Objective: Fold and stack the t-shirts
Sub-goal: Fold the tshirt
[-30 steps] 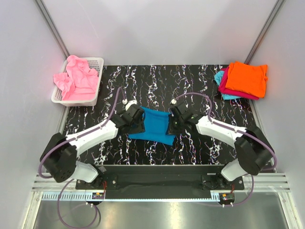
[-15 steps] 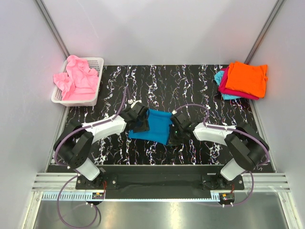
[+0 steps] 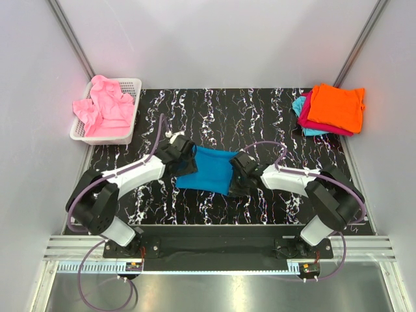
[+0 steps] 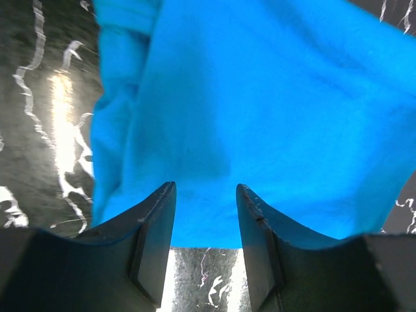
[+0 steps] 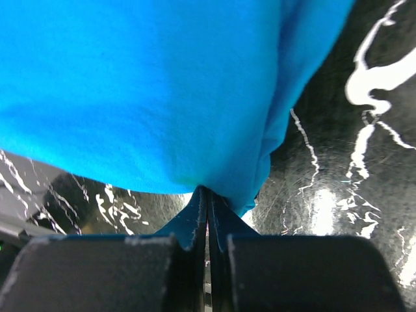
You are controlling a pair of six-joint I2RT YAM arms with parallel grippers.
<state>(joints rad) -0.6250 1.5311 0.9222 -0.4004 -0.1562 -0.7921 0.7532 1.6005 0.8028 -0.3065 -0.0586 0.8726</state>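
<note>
The teal-blue t-shirt (image 3: 209, 170) lies folded on the black marbled table between my two grippers. My left gripper (image 3: 182, 158) is at its left edge. In the left wrist view the left gripper (image 4: 205, 190) is open, its fingers (image 4: 156, 221) straddling the shirt's edge (image 4: 260, 97). My right gripper (image 3: 238, 180) is at the shirt's right edge. In the right wrist view the right gripper (image 5: 207, 192) is shut, its tips pinching the bunched edge of the shirt (image 5: 143, 84).
An orange t-shirt (image 3: 336, 106) tops a stack over a magenta one (image 3: 312, 121) and a light cyan one (image 3: 299, 106) at the back right. A white mesh basket (image 3: 132, 86) at the back left holds crumpled pink shirts (image 3: 107, 107).
My left gripper is still at the shirt's left edge. The shirt now lies about as wide as half a second ago. My right gripper stays at the right edge.
</note>
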